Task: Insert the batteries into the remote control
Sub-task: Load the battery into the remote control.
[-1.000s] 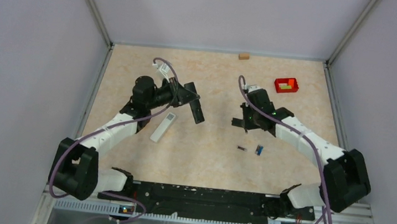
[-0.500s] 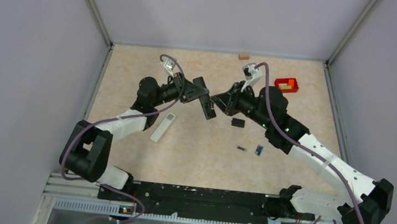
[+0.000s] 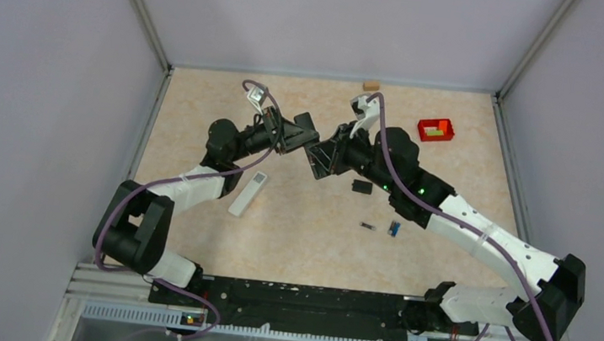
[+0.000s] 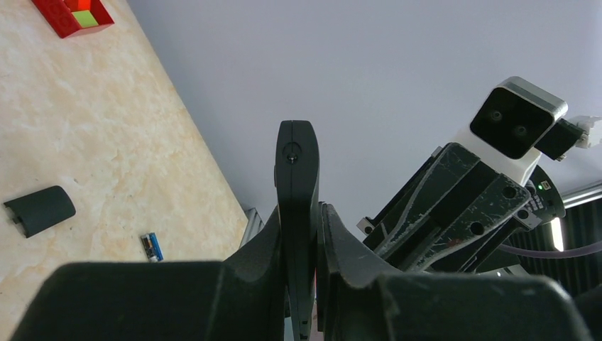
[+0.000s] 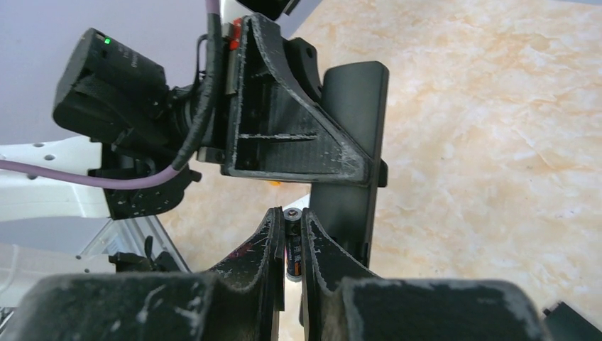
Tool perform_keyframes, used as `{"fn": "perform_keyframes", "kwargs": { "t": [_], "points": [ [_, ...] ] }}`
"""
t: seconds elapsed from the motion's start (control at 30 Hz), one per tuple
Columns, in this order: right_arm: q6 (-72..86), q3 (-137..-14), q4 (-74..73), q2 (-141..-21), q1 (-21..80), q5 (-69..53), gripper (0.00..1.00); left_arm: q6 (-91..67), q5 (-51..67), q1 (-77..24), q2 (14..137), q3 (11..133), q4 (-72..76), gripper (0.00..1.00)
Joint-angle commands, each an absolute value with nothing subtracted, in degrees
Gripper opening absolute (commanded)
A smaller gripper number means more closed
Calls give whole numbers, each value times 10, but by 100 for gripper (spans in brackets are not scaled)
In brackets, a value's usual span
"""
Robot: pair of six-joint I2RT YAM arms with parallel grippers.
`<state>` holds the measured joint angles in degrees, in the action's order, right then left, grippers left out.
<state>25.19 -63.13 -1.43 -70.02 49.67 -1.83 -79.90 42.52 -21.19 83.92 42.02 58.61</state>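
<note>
Above the tabletop (image 3: 291, 245), the right end effector (image 5: 289, 217) is clamped on one battery (image 5: 292, 257), just beside the black remote (image 5: 349, 135) gripped by the left end effector (image 4: 302, 217). Judged: none seated yet. A dark battery (image 3: 367, 226) and a blue piece (image 3: 394, 228) lie below.

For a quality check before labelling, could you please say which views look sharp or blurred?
Top external: evenly lit, soft shadows, no glare. Left wrist: remote control crisp, dark foreground blurred. Right wrist: battery legible, near foreground soft.
</note>
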Motion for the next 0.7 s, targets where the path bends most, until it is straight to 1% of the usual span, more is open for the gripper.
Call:
{"fn": "perform_keyframes", "kwargs": {
  "t": [0.0,0.47,0.67],
  "points": [
    [235,-666,-30,-692,504,14,7,-805,431,-215,829,434,631,0],
    [224,-668,-70,-697,504,6,8,-806,432,-215,831,443,633,0],
    [219,-665,-83,-697,504,2,10,-813,438,-215,831,447,651,0]
  ]
}}
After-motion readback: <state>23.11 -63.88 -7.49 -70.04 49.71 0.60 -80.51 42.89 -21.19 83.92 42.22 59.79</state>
